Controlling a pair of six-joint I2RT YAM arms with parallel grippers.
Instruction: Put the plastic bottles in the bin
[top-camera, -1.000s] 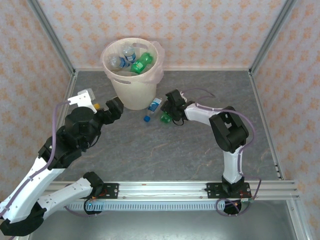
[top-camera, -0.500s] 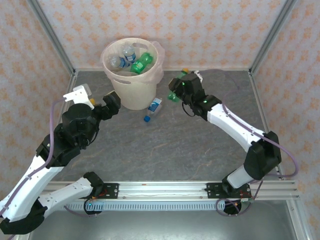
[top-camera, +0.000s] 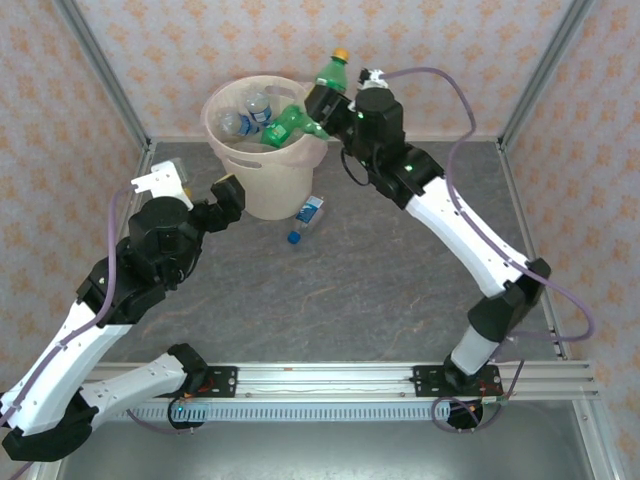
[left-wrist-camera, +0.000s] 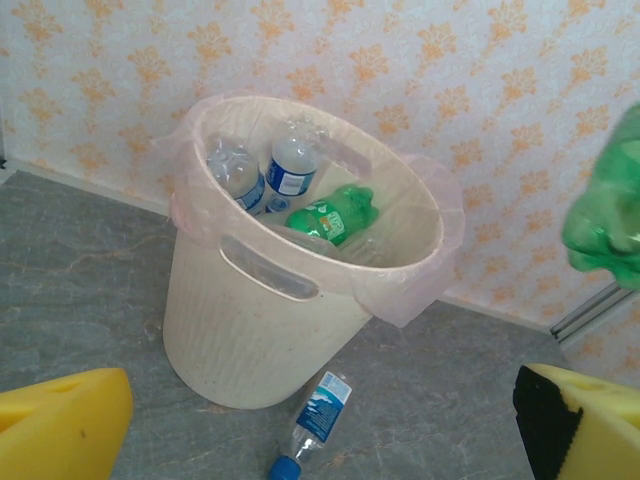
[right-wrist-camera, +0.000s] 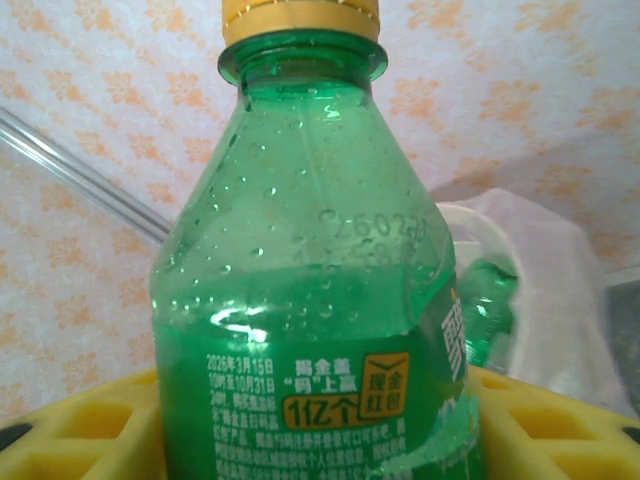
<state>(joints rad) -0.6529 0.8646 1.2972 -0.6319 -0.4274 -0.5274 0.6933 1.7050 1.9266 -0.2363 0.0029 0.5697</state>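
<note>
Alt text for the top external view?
Right gripper holds a green bottle with a yellow cap raised next to the rim of the cream bin, which holds several bottles. The open left gripper sits left of the bin; a clear blue-labelled bottle lies on the table by its base.

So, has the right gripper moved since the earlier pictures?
Yes. The right gripper, holding a green bottle, rose from the table near the blue-capped bottle to the right rim of the bin.

Several plastic bottles, one bin
</note>
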